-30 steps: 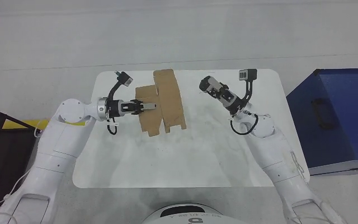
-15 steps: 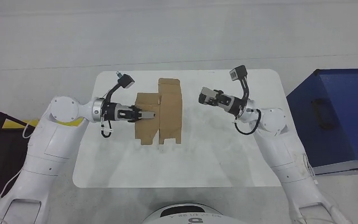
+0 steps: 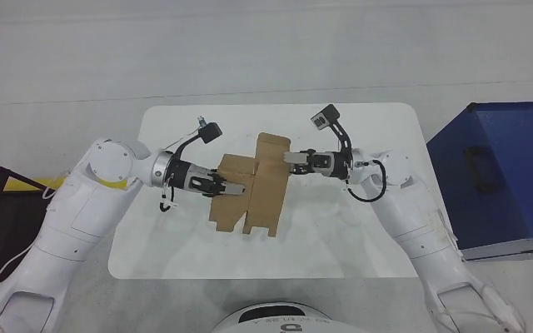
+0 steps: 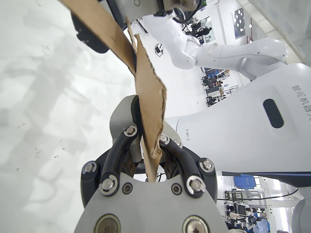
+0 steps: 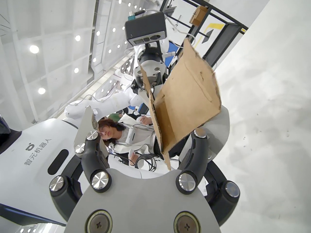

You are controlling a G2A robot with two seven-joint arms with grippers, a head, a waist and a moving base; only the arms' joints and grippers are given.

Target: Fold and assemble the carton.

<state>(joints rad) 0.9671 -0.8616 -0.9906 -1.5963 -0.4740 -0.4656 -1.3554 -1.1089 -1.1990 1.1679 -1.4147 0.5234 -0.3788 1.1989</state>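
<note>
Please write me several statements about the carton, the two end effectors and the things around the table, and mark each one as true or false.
1. The left end effector is shut on a flap of the carton. True.
2. The right end effector is clamped on the carton. False: its fingers stand wide apart, with the carton's edge between them.
3. The two end effectors meet the carton from opposite sides. True.
4. The carton is a finished, closed box. False: its panels and flaps are spread open.
5. The blue bin stands on the table. False: it stands off the table, on the right arm's side.
</note>
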